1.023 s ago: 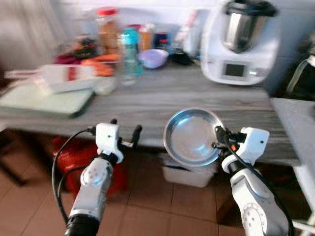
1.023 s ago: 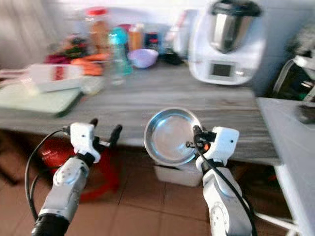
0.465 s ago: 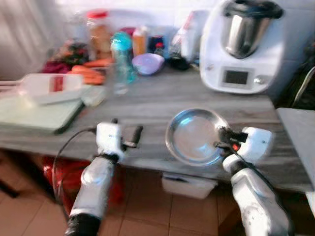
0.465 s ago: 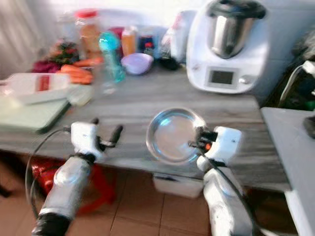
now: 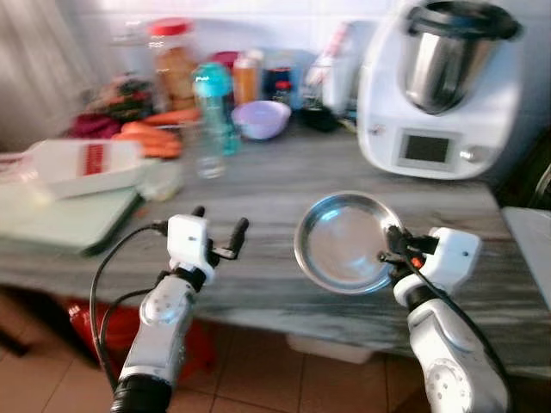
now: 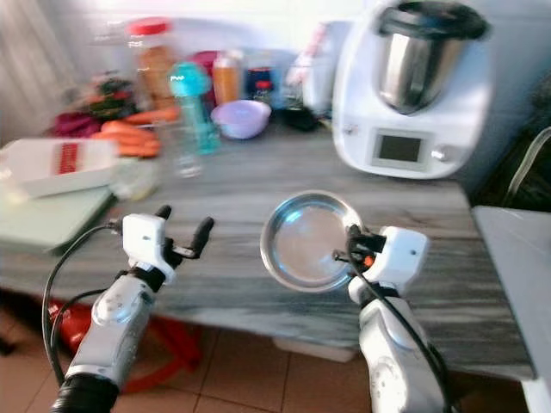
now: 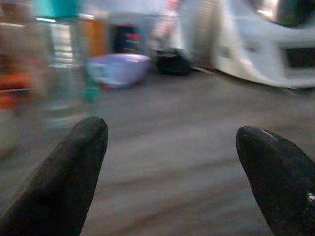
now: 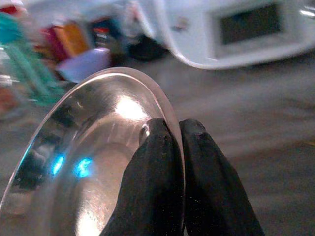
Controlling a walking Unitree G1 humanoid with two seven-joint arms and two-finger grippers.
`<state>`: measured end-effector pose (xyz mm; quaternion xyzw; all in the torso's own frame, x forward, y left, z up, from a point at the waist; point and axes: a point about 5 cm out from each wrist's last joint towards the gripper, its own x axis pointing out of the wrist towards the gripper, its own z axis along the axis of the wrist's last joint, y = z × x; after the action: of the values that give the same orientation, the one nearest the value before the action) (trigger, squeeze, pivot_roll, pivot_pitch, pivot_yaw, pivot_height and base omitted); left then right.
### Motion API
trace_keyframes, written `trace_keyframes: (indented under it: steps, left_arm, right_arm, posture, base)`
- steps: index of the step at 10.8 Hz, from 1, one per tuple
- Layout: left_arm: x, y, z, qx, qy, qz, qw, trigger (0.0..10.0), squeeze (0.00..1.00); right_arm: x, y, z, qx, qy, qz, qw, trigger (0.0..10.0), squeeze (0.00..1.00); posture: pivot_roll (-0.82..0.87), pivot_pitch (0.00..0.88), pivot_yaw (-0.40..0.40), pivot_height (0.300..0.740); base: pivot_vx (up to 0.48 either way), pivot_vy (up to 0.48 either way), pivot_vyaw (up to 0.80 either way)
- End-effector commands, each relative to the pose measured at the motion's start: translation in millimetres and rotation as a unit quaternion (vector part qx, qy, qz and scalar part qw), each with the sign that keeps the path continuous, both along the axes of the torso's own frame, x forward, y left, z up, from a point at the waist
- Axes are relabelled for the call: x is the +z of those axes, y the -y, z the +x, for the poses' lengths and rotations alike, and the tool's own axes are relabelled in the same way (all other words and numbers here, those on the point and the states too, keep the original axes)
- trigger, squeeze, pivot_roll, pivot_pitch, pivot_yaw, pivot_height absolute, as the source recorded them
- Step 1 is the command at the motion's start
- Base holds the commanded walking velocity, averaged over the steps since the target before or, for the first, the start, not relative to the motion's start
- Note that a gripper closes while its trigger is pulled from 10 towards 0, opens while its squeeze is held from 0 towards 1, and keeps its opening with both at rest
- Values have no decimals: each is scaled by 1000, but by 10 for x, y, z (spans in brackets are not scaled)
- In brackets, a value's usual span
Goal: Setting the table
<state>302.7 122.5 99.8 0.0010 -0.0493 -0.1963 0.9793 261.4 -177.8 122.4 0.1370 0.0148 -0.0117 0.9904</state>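
Now the right end effector [image 5: 389,243] pinches the rim of a steel plate [image 5: 343,242], holding it tilted above the table [image 5: 258,185] near its front edge. The left end effector [image 5: 219,222] hangs spread and empty over the same edge. With so thin an edge grip, I judge the plate could twist or slip out and clatter down if lowered fast.

One steel plate [image 5: 343,242], several bottles [image 5: 213,110]
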Motion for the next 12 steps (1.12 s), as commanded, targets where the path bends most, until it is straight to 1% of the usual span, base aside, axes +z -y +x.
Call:
trace_keyframes:
  steps: [1,2,3,4,5,6,7,8,9,10,11,12]
  left_arm:
    - [-9,-92,-37,-10,6,24,1000,10000,0]
    - [-37,-145,-108,-37,5,42,998,10000,0]
    - [-100,-214,-204,-63,-8,53,997,10000,0]
    - [-143,-282,-274,-76,-18,59,995,10000,0]
    - [-159,-316,-318,-86,-25,60,994,10000,0]
    - [-167,-296,-358,-111,-30,59,992,10000,0]
    - [-164,-257,-389,-133,-28,63,989,10000,0]
    - [-170,-215,-411,-153,-31,66,986,10000,0]
    - [-179,-156,-443,-172,-34,67,982,10000,0]
    - [-177,-116,-462,-181,-35,65,981,10000,0]
    - [-173,-95,-459,-182,-35,63,981,10000,0]
    - [-164,-75,-443,-185,-35,62,980,10000,0]
  right_arm:
    - [-15,-15,9,-6,-7,-1,1000,10000,0]
    - [-58,-7,30,-11,-21,-4,1000,10000,0]
    - [-57,-3,54,-11,-21,1,1000,10000,0]
    - [-66,-1,87,-6,-25,-1,1000,10000,0]
    - [-91,-5,127,-6,-34,-11,999,10000,0]
    - [-140,-40,192,-5,-50,-33,998,10000,0]
    - [-167,-50,251,-21,-61,-42,997,10000,0]
    - [-156,-116,322,13,-43,-37,998,10000,0]
    - [-167,-167,406,27,-47,-58,997,10000,0]
    - [-178,-209,467,37,-50,-60,996,10000,0]
    - [-210,-270,508,53,-71,-33,996,10000,0]
    - [-234,-319,559,48,-84,-17,995,10000,0]
  posture:
    - [9,0,25,740]
    - [14,0,23,740]
    - [18,0,22,740]
    - [27,0,20,740]
    - [34,0,18,740]
    - [38,0,16,740]
    - [39,0,15,740]
    - [40,0,15,740]
    - [41,0,18,740]
    - [41,0,20,740]
    - [40,0,20,740]
    - [41,0,21,740]
  base:
    - [0,0,0]
    - [0,0,0]
    - [0,0,0]
    - [0,0,0]
    - [0,0,0]
    - [0,0,0]
    - [0,0,0]
    - [0,0,0]
    - [0,0,0]
    - [0,0,0]
    - [0,0,0]
    - [0,0,0]
